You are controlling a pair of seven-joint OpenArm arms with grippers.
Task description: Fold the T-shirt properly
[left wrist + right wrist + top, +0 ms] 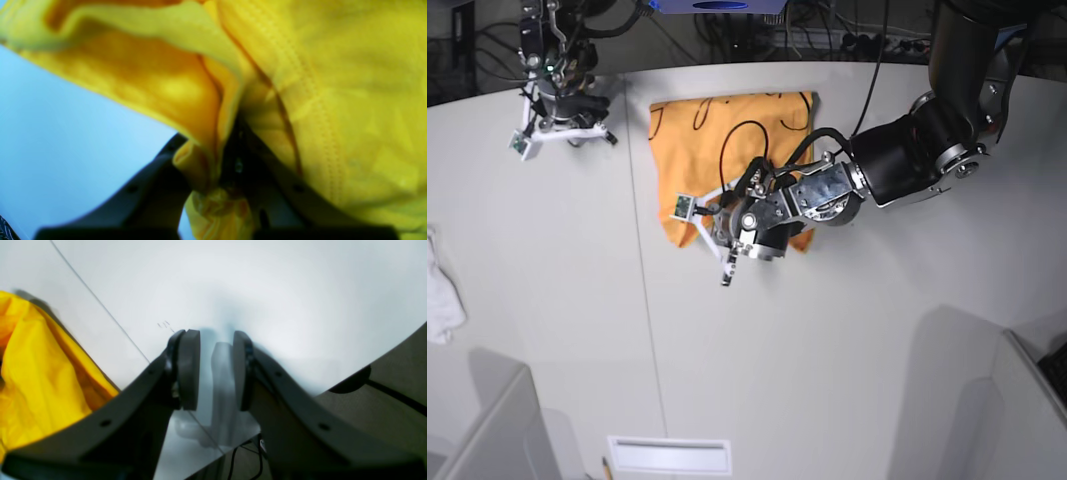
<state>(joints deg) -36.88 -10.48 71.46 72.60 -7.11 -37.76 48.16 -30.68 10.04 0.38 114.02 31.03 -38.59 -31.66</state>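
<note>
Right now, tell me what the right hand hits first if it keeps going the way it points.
The bare white table. The right hand is open and empty; the T-shirt lies off to one side.

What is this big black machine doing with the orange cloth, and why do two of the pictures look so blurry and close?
It is a robot with two arms, and its job is folding the T-shirt. One picture looks down from above on the whole white table. The two close pictures come from small cameras on the robot's wrists, so they look right past its fingers. The left gripper is pinched shut on a bunch of the yellow-orange T-shirt; its own camera shows the cloth squeezed between its dark fingers. The right gripper is at the far corner of the table, open, holding nothing, with the shirt just beside it. A small white cloth lies at the table's edge.
</note>
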